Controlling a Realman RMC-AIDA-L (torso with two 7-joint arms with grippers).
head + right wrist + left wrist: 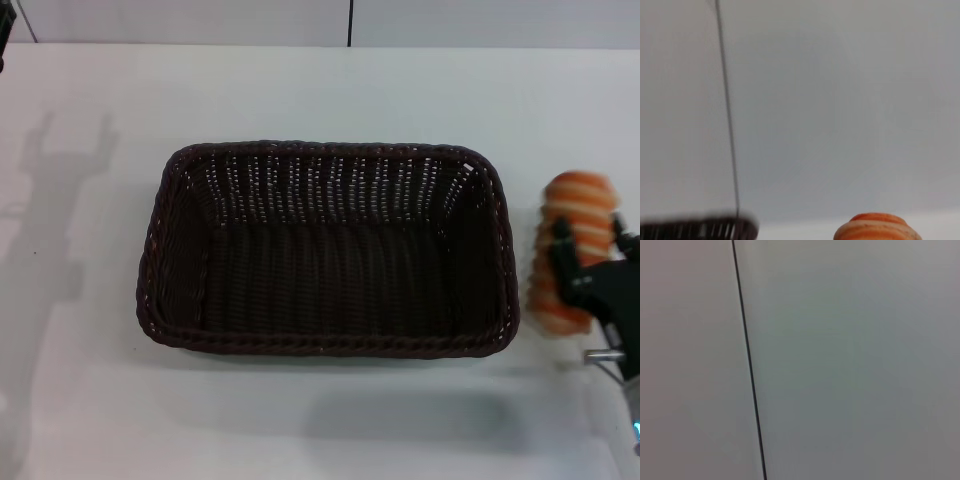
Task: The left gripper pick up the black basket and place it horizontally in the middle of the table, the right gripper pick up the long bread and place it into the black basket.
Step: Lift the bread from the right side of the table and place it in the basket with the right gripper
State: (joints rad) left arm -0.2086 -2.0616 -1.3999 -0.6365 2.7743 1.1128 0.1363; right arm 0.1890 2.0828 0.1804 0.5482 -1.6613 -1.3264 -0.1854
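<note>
**Bread in the claw, basket rim in the way**

The black basket [328,250] lies lengthwise across the middle of the table [320,90], empty, so that half of the job looks finished. The left gripper barely appears, at the top left edge of the head view; a shadow falls on the tabletop at the left of the head frame, and its wrist camera shows nothing but a pale surface with a thin dark line.

All the action is at the right edge of the head frame. There the right gripper [590,275] has its dark fingers closed around the long bread [572,250], which sits just beside the basket's right rim and, I'd guess, off the table. The right wrist view catches the end of the roll at the bottom right and a strip of wicker rim at the bottom left.

What worries me is the grip. The fingers seem to hold the roll toward its lower part, so the free end could swing or sag as the arm moves left. If it travels too low, the bread may clip the braided rim, shove the light basket out of place, or twist loose. Released too early, it lands outside; squeezed harder, a soft roll could dent.
</note>
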